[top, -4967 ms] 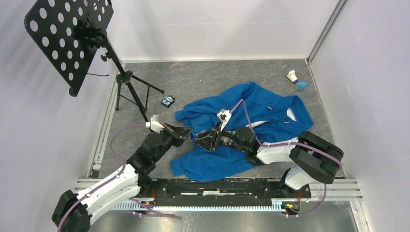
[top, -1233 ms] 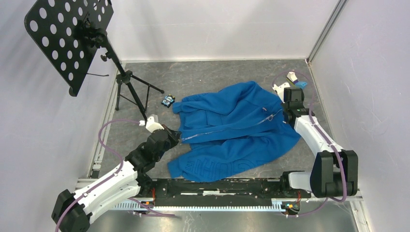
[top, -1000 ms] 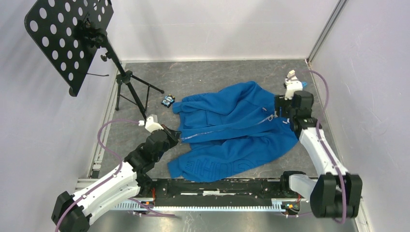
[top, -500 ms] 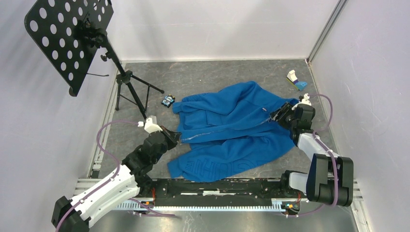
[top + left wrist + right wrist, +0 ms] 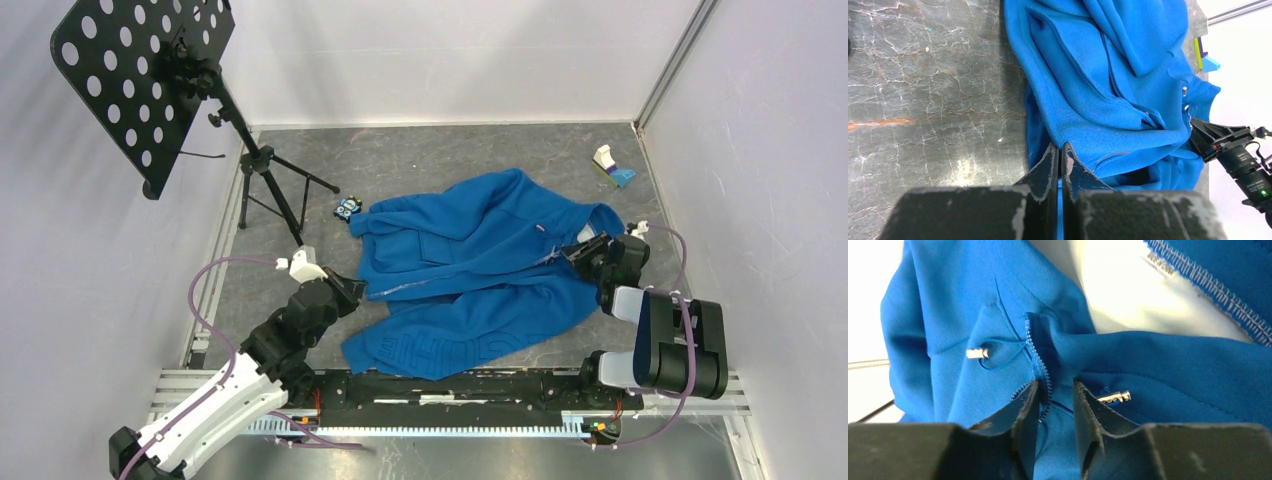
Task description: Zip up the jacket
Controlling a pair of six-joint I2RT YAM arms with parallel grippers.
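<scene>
The blue jacket (image 5: 470, 260) lies spread on the grey table, hem to the left and collar to the right. Its pale zipper (image 5: 450, 275) runs across the middle, and embossed lettering (image 5: 440, 345) shows on the near panel. My left gripper (image 5: 350, 292) is shut on the jacket's hem edge (image 5: 1068, 135) at the zipper's left end. My right gripper (image 5: 578, 251) is at the collar end. Its fingers (image 5: 1023, 410) are closing on a fold of blue fabric, with zipper teeth (image 5: 1034, 347) running between them. The white lining (image 5: 1128, 295) and two metal cord tips (image 5: 1113, 397) show close by.
A black perforated music stand (image 5: 140, 80) on a tripod (image 5: 275, 185) stands at the back left. A small blue-black object (image 5: 347, 208) lies by the jacket's far left corner. A white and blue item (image 5: 610, 165) sits at the back right. White walls enclose the table.
My right gripper travelled from the jacket's left part along the zipper to the collar end, then drew back toward its base. My left gripper pulled the hem slightly left and nearer.
</scene>
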